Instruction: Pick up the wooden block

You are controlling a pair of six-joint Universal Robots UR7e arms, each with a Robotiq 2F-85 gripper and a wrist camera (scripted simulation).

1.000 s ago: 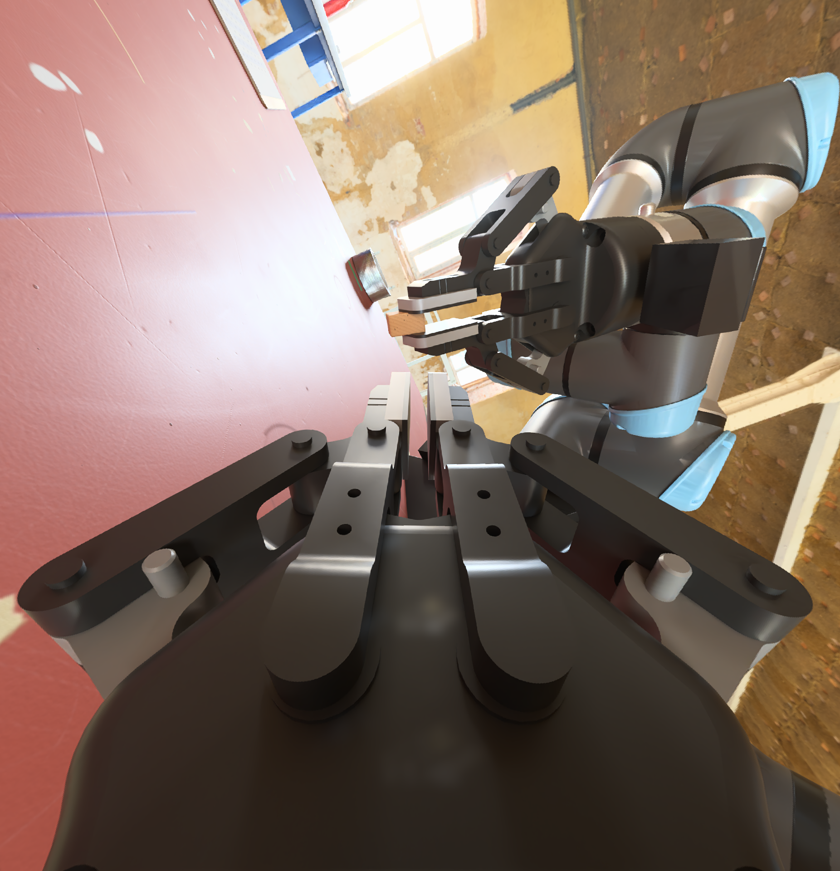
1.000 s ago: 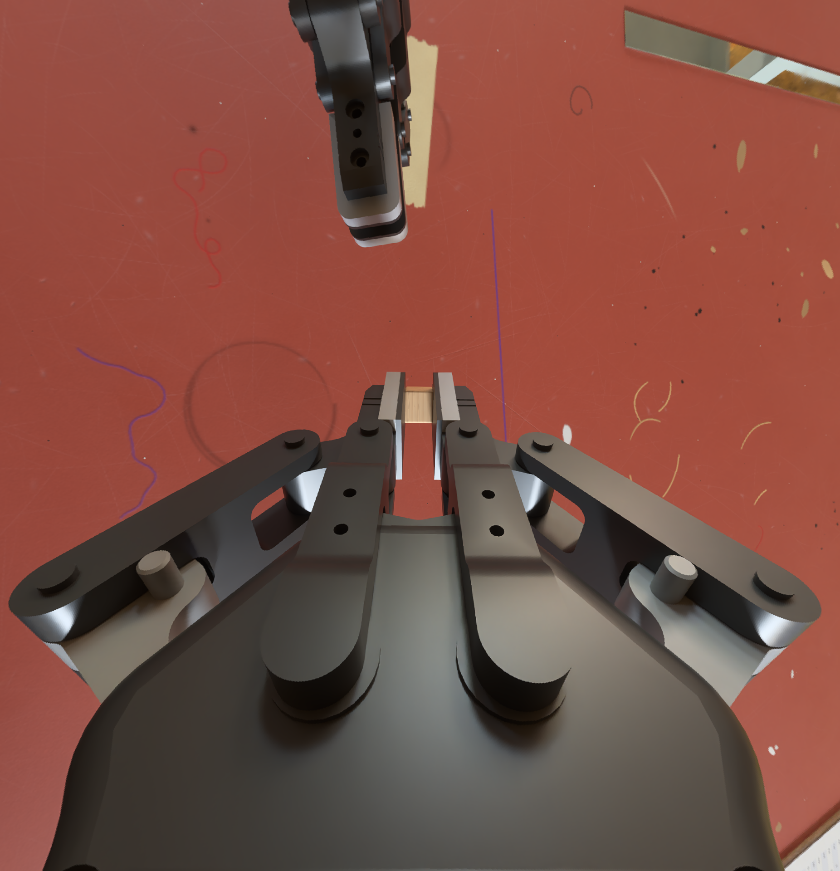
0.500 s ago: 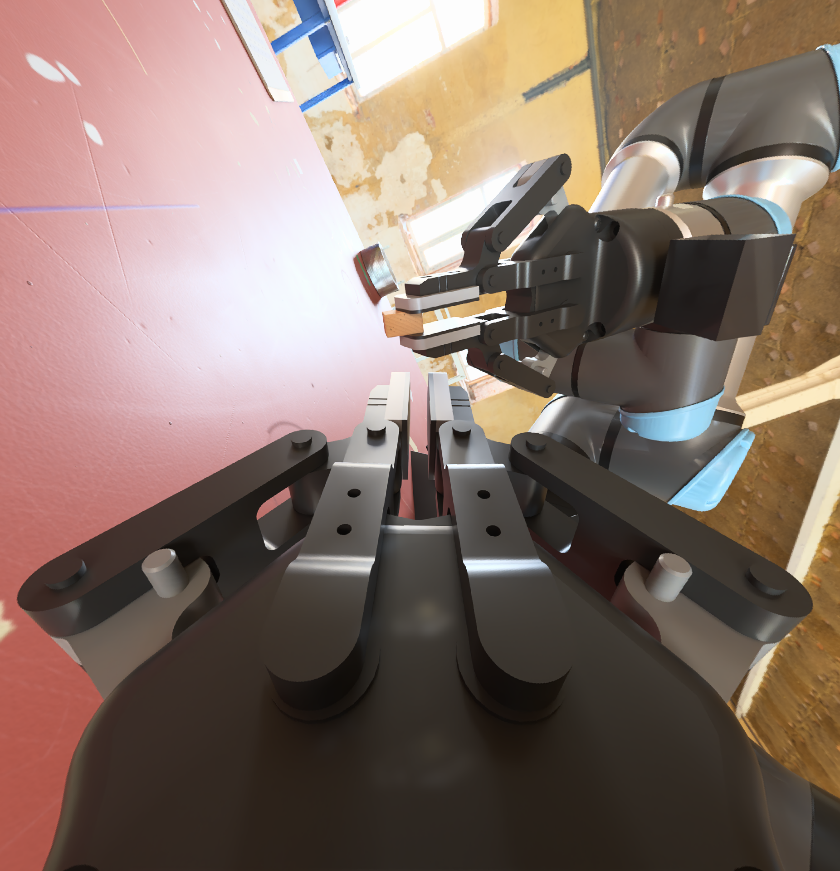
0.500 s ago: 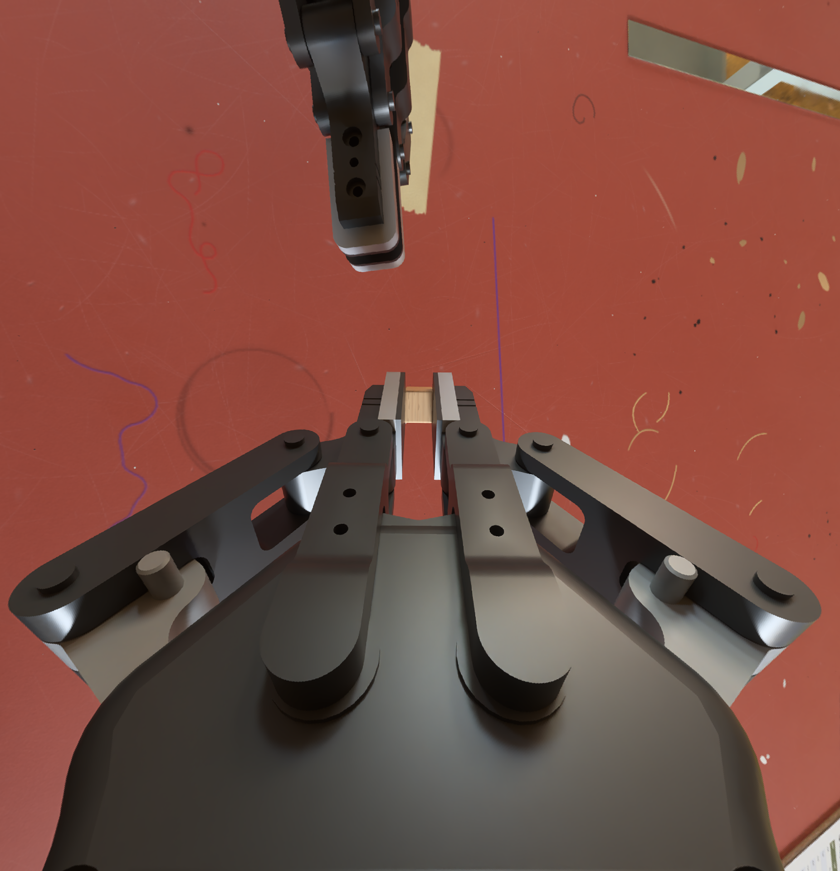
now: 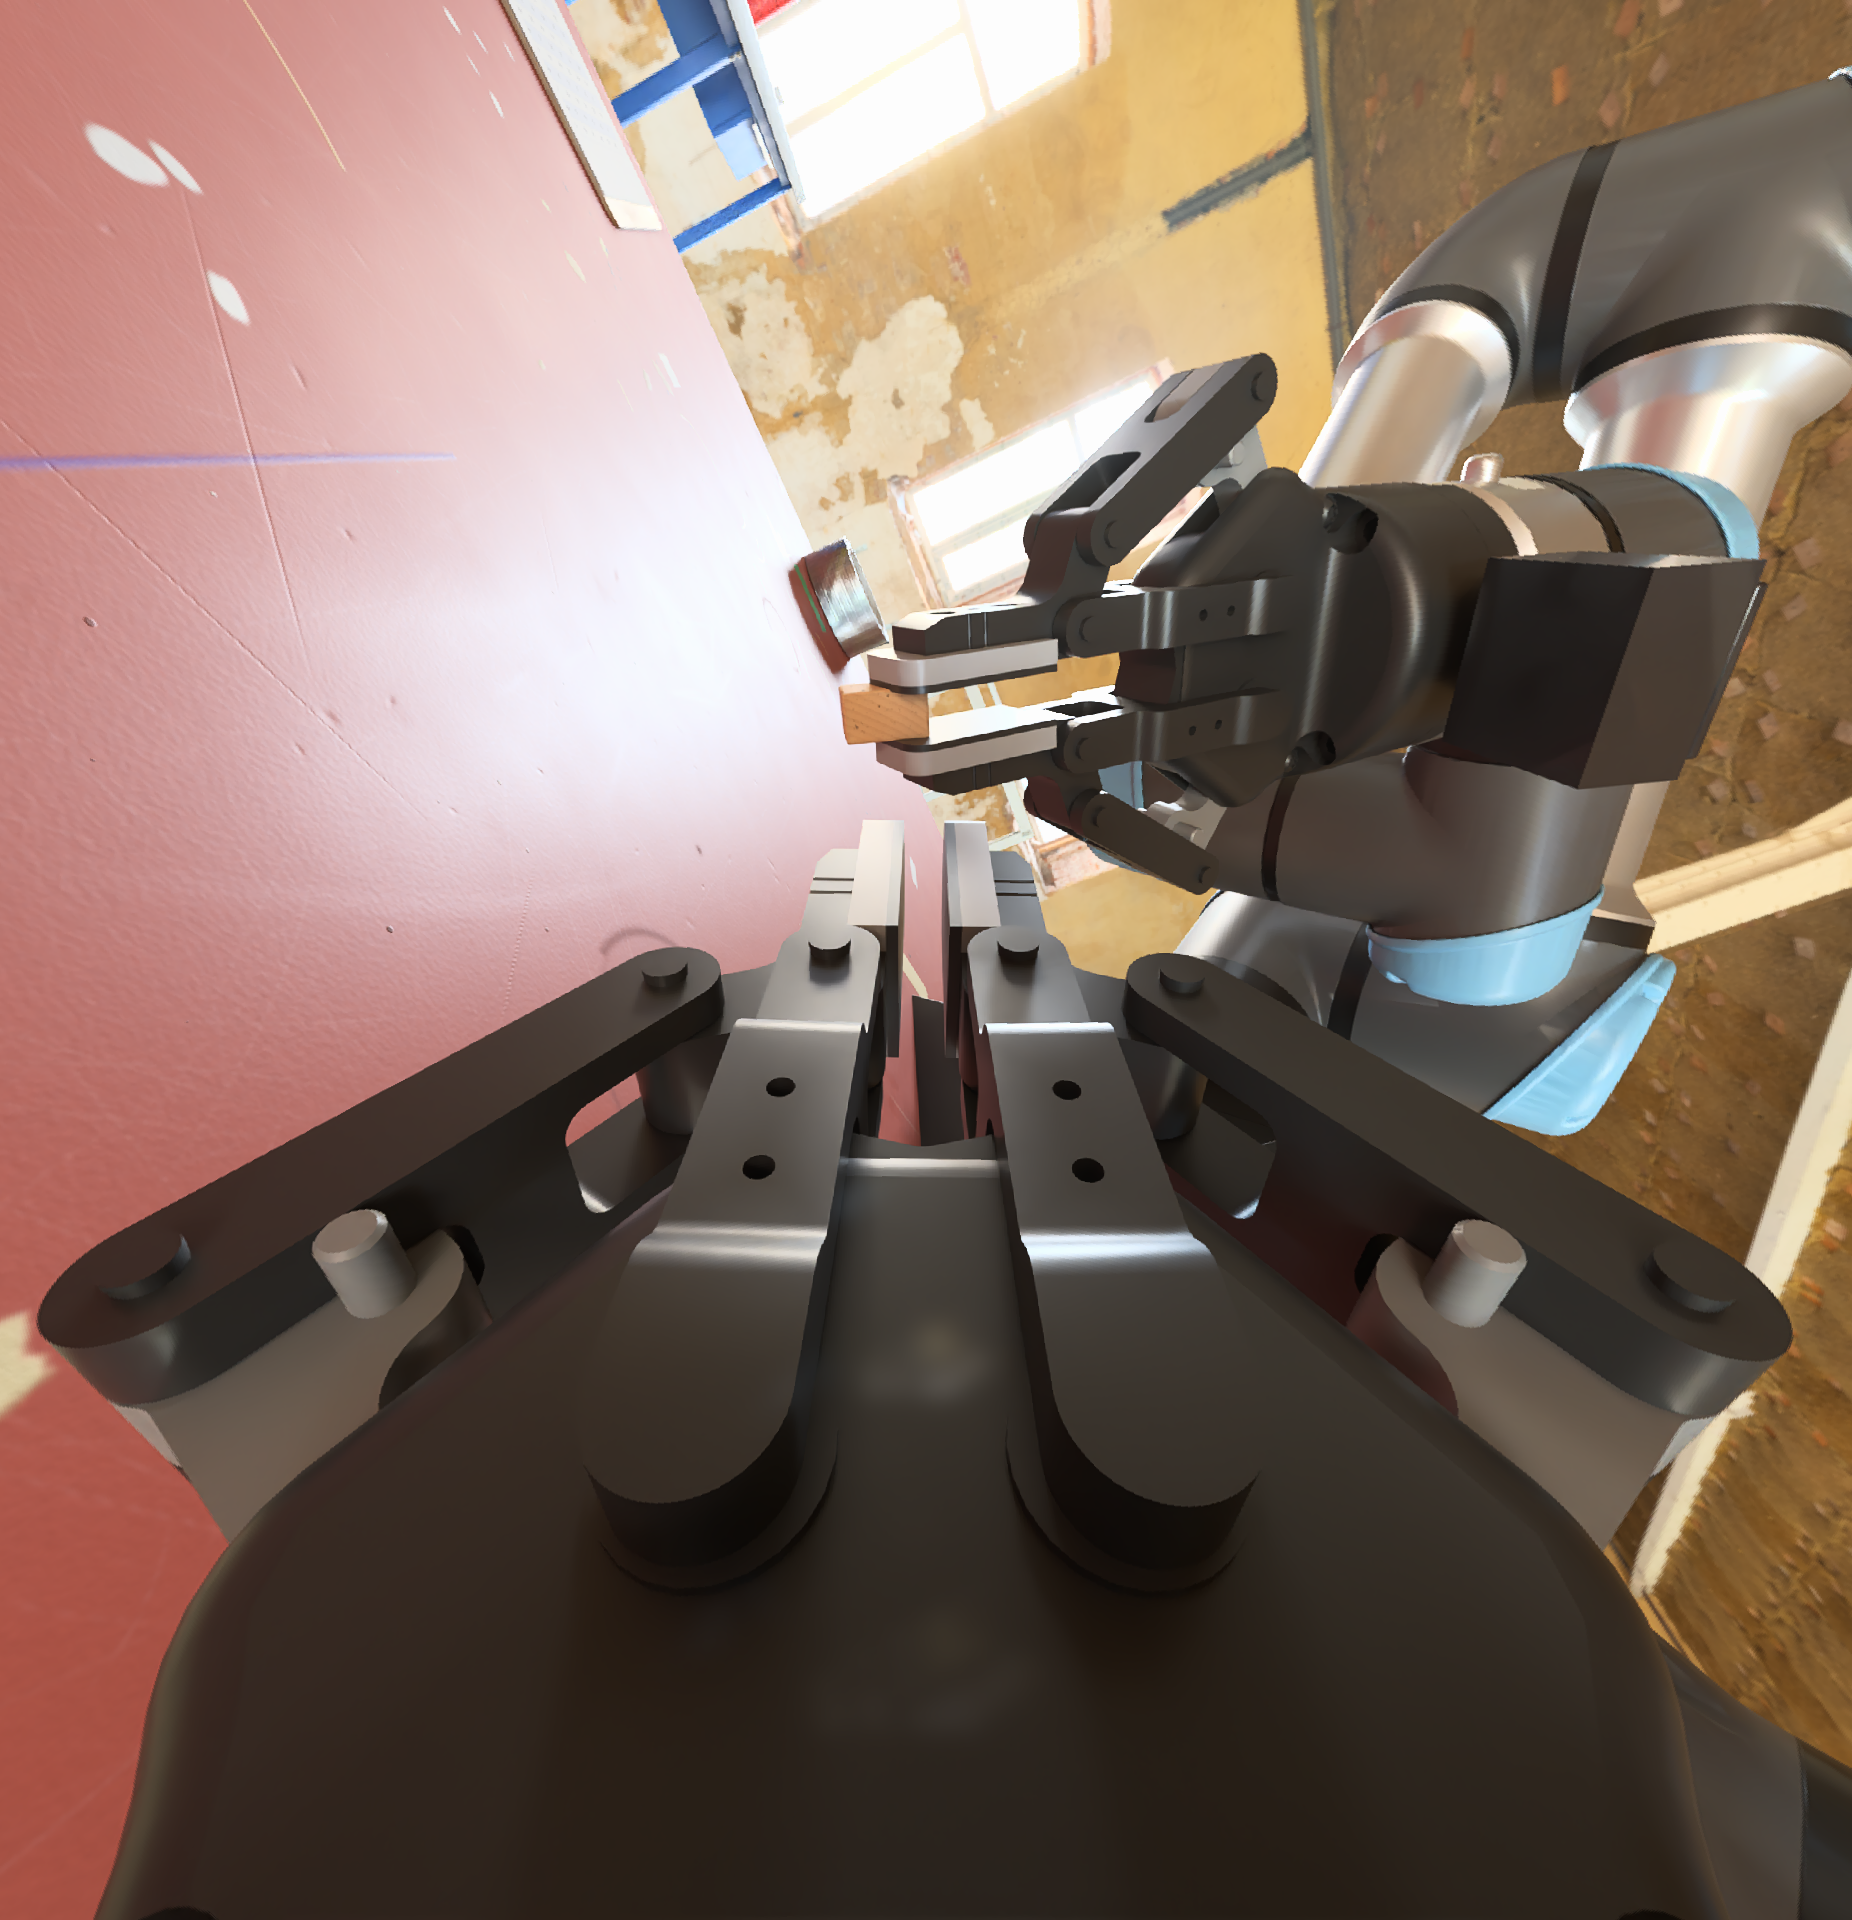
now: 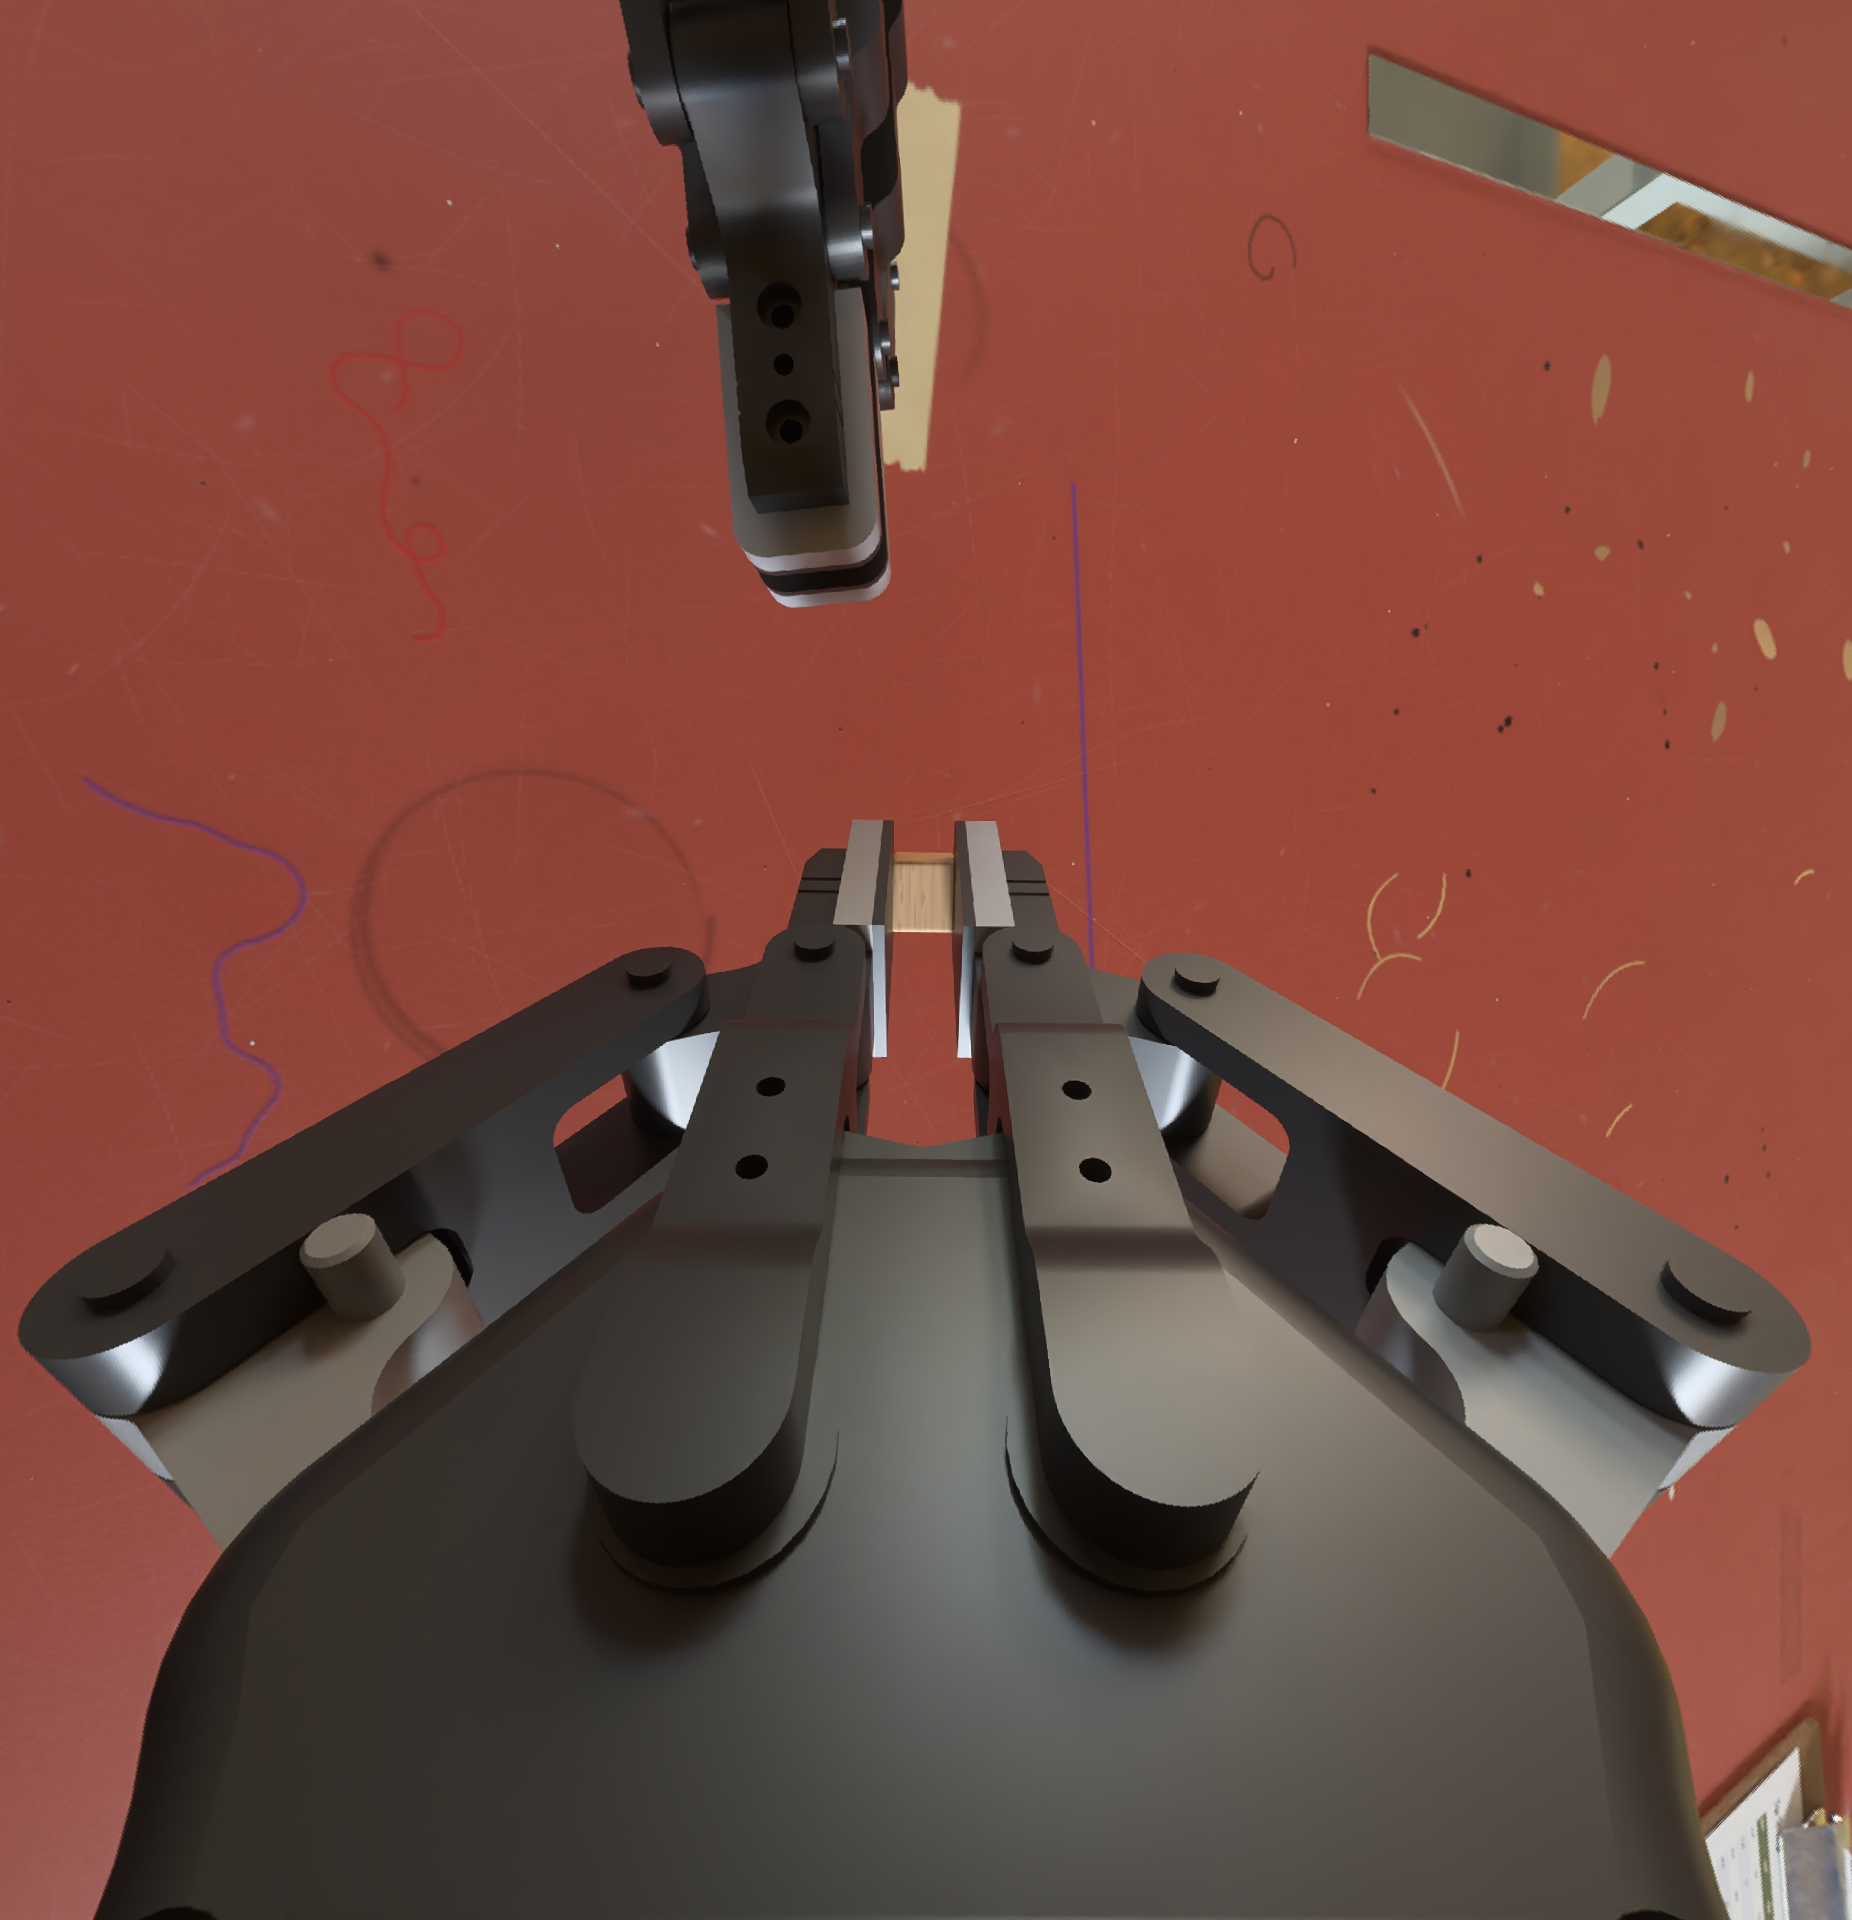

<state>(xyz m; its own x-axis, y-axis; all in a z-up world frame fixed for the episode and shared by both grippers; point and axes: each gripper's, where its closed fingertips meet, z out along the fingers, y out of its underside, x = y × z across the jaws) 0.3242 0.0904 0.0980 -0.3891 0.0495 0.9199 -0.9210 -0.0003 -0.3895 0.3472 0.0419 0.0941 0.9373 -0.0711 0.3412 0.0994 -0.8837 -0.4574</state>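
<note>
Your right gripper point(image 6: 922, 878) has its two fingers squeezed tight on the wooden block point(image 6: 920, 894), which sits between the pads, lifted clear of the red table point(image 6: 1421, 790). A small metal can point(image 5: 839, 613) stands on the table just beyond the block. Your left gripper point(image 5: 924, 868) hangs near the block with its fingers almost together, holding nothing.

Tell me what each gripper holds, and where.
Right gripper pinches the wooden block by two opposite sides, at its fingers' tips. Left gripper holds nothing.
</note>
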